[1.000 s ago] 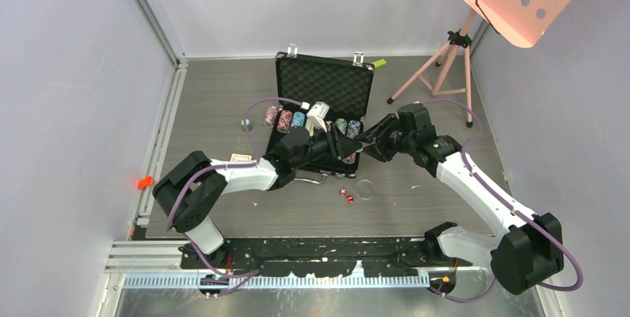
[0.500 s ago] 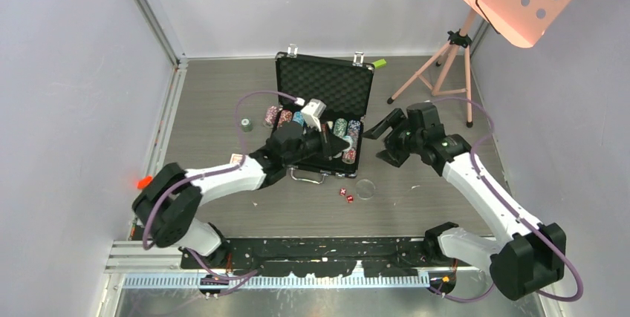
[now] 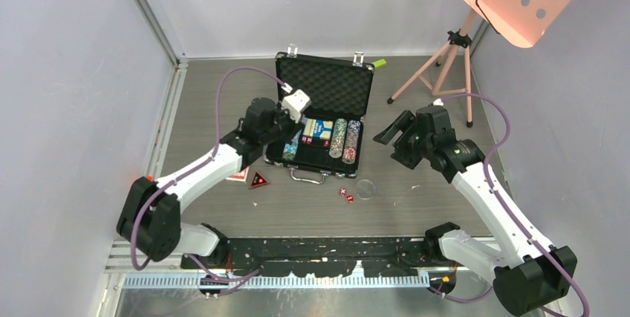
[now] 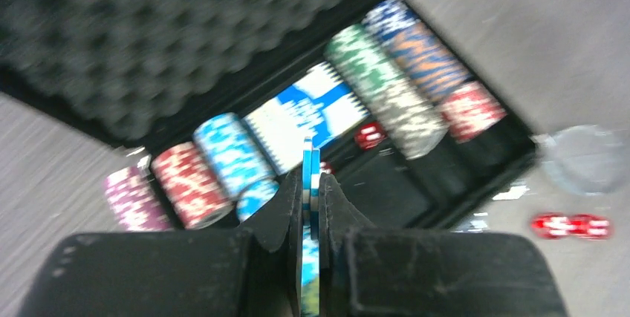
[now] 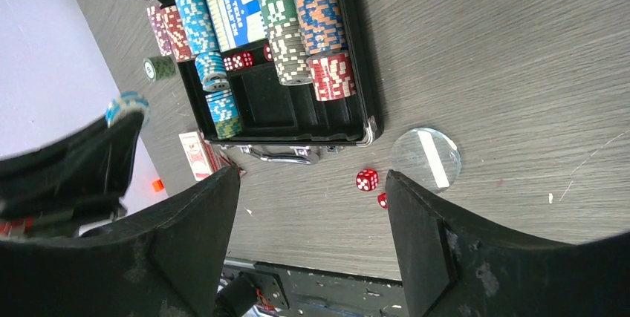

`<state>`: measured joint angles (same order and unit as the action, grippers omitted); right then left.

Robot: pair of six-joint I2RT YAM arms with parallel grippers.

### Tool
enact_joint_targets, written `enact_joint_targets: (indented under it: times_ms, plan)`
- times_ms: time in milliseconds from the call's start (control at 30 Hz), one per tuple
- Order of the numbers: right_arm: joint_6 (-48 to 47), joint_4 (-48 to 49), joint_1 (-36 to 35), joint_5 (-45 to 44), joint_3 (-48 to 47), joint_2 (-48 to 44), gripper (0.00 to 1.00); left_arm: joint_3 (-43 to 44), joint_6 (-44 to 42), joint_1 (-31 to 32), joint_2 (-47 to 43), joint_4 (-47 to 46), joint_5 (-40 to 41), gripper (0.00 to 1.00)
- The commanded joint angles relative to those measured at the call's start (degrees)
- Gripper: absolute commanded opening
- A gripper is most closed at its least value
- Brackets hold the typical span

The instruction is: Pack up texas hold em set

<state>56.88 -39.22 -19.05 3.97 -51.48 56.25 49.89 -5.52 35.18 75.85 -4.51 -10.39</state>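
The black briefcase (image 3: 324,85) lies open mid-table, foam lid up. Its tray (image 5: 275,105) holds several chip stacks (image 4: 371,72), a blue-and-white card box (image 4: 308,113) and red dice (image 4: 369,135). My left gripper (image 3: 284,130) hovers over the tray's left end, shut on two blue chips (image 4: 310,176) held on edge. My right gripper (image 3: 390,135) is open and empty to the right of the case. On the table lie two red dice (image 3: 345,194), the clear disc (image 3: 364,188), the red triangle (image 3: 258,180) and the red-backed deck (image 5: 199,155).
A small green chip stack (image 5: 158,68) stands on the table left of the case. The green block (image 3: 380,63) lies by the lid's right corner. The pink tripod stand (image 3: 446,64) is at the back right. Walls close in the left, back and right.
My left gripper has swung from over the case's middle to its left end, uncovering the triangle and deck. My right gripper has pulled back to the right, away from the case.
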Motion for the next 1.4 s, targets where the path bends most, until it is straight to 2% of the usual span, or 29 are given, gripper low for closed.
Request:
enact_joint_targets:
  times_ms: [0,133,300,600,867,1033,1233,1367]
  plan:
    - [-3.16,0.03,-0.02,0.89,0.31,-1.40,0.76,3.37,-11.52,-5.44,5.35,2.95,-2.62,0.00]
    - [-6.84,1.12,-0.02,2.93,0.50,-1.39,0.75,5.30,-14.81,-6.38,8.68,3.55,-0.53,0.00]
    - [-8.87,0.95,-0.03,3.01,-0.30,0.87,0.74,7.65,-17.67,-8.22,13.01,3.25,-2.97,0.00]
    - [-9.90,2.40,-0.02,3.52,-1.38,5.08,0.74,10.43,-20.47,-9.83,18.85,-5.71,-5.76,0.00]
    - [-10.71,2.36,-0.02,3.12,-2.65,7.60,0.74,17.92,-22.35,-11.01,27.65,-5.77,-6.67,0.00]
    - [-11.66,2.29,-0.02,3.03,-3.54,8.78,0.74,20.58,-26.88,-11.10,32.19,-5.41,-5.53,0.00]
    - [-11.28,2.97,-0.07,3.97,-3.84,10.50,0.73,22.23,-32.57,-11.10,33.48,2.74,-6.34,0.00]
    - [-11.26,3.54,-0.02,5.59,-3.92,11.21,0.73,25.36,-40.06,-11.10,34.00,16.69,-9.33,0.00]
